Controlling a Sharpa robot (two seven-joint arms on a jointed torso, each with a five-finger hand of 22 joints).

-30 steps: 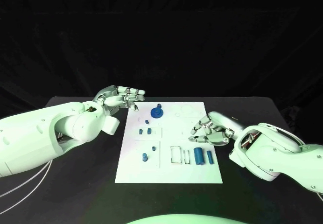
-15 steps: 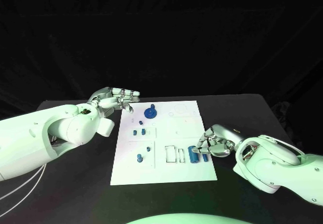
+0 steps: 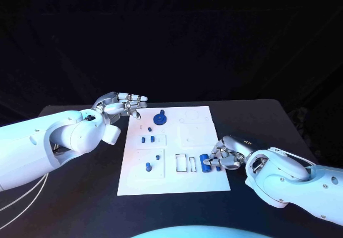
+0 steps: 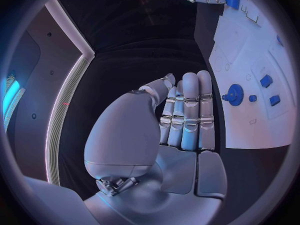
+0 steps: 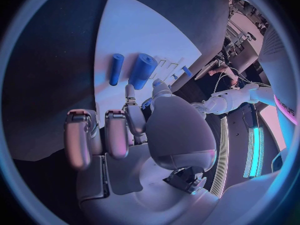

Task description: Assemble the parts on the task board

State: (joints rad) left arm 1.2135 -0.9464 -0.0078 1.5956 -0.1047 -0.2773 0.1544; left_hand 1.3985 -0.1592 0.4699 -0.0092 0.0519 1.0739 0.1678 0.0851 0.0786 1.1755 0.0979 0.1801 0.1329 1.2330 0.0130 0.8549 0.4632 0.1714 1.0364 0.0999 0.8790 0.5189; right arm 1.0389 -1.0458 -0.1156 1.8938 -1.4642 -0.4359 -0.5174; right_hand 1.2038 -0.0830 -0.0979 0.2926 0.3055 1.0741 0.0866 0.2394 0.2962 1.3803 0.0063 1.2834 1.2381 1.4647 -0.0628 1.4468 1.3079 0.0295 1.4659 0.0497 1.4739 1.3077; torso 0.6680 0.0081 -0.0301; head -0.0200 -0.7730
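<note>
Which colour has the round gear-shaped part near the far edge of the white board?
Blue. The round gear-shaped plastic part shows best in the left wrist view.

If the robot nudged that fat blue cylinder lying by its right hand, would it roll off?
Probably it would roll a little: the blue cylinder lies on its side on the flat white board, and its round body looks smooth. It looks solid and stiff, so the right hand could likely pinch it without bending it, though smooth sides might slip between the fingers.

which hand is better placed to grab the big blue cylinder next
Right. The right hand sits at the board's near right edge beside the big cylinder; the left hand hovers off the far left corner.
</note>
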